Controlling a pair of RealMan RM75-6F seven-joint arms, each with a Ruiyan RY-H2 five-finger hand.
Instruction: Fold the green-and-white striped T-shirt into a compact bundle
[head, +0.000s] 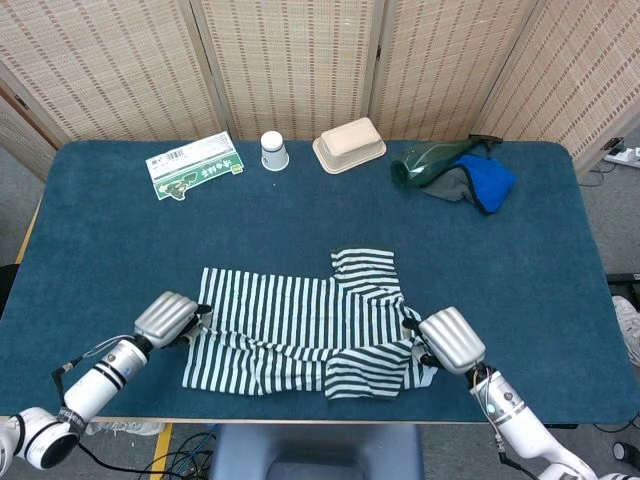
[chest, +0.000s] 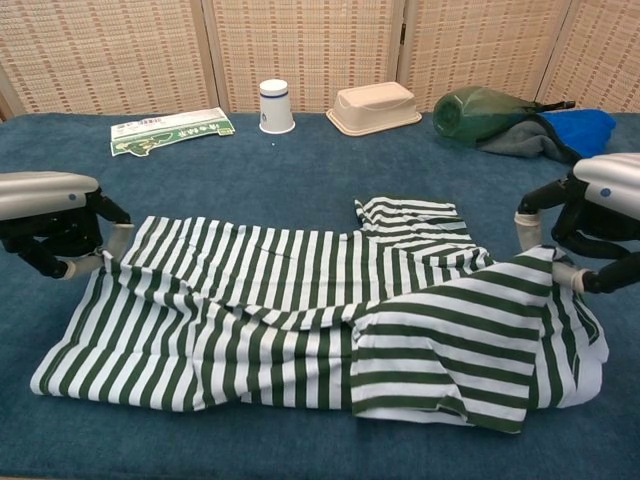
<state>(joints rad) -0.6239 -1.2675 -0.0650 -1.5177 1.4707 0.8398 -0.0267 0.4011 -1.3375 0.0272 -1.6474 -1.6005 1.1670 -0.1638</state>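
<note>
One camera sits high up and looks down on the whole blue table (head: 100, 250) — all its edges show, and the woven screens (head: 290, 60) behind. The other sits low at the near edge, looking across, much closer in. Both show the striped shirt (chest: 320, 320) and the paper cup (chest: 275, 105) — far side.

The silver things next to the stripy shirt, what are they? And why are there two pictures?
Those are a robot's two hands on long arms: the left hand and the right hand. One picture looks down from the robot's head, the other looks out from its chest. On the blue table lies a green-and-white striped T-shirt. Each hand holds an edge of it and the near part is lifted over the rest, making a fold. At the far side sit a paper cup, a beige box, a flat packet and a green bottle beside a blue cloth.
</note>
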